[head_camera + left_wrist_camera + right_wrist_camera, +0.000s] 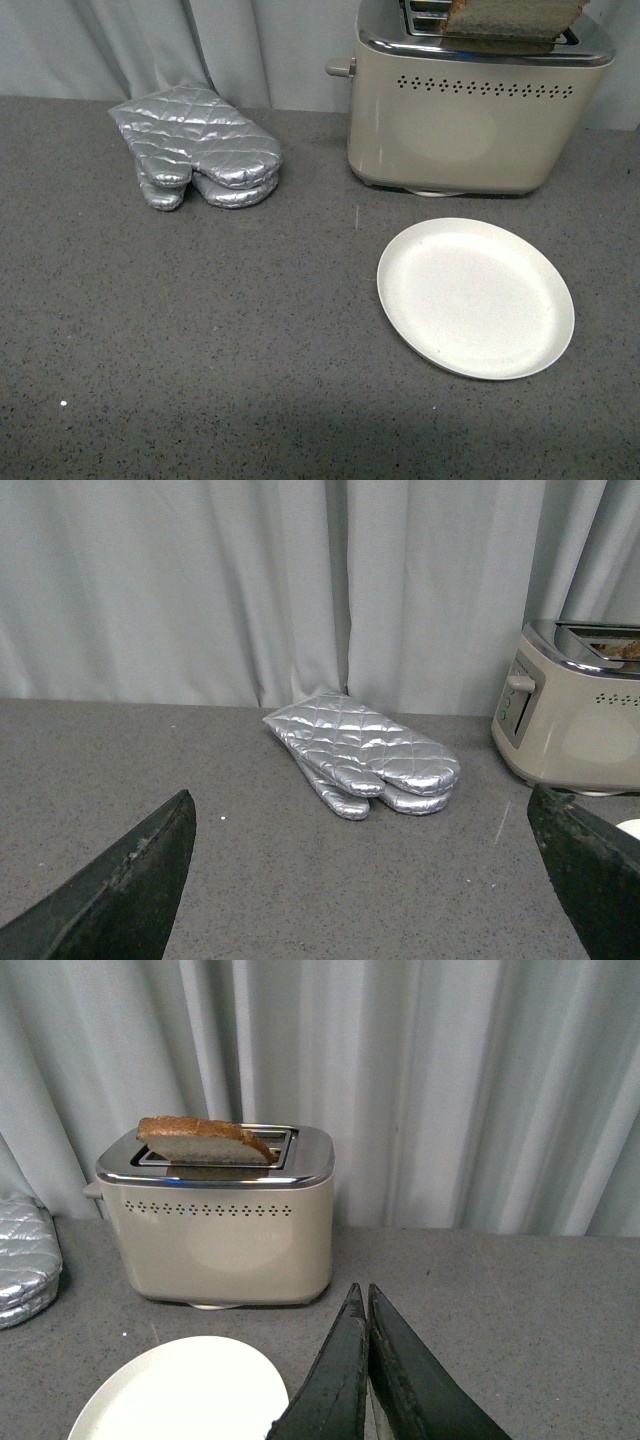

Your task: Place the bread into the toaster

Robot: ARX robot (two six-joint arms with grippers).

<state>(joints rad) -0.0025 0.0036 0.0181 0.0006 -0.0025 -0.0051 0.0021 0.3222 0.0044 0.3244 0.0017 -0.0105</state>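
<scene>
Right hand [366,1360] closed, bread [203,1140] in toaster [220,1220], plate [475,297] bare

A dark grey speckled stone-look countertop [200,330] fills the foreground – matte, evenly lit, with a soft shadow along its near edge. Behind it hangs a pale grey-blue pleated fabric curtain [250,580], its folds falling straight to the counter's back edge.

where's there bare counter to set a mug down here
Free: the wide near stretch of counter below the oven mitts and left of the plate. Crowded: the far right, plate close before the toaster.
</scene>
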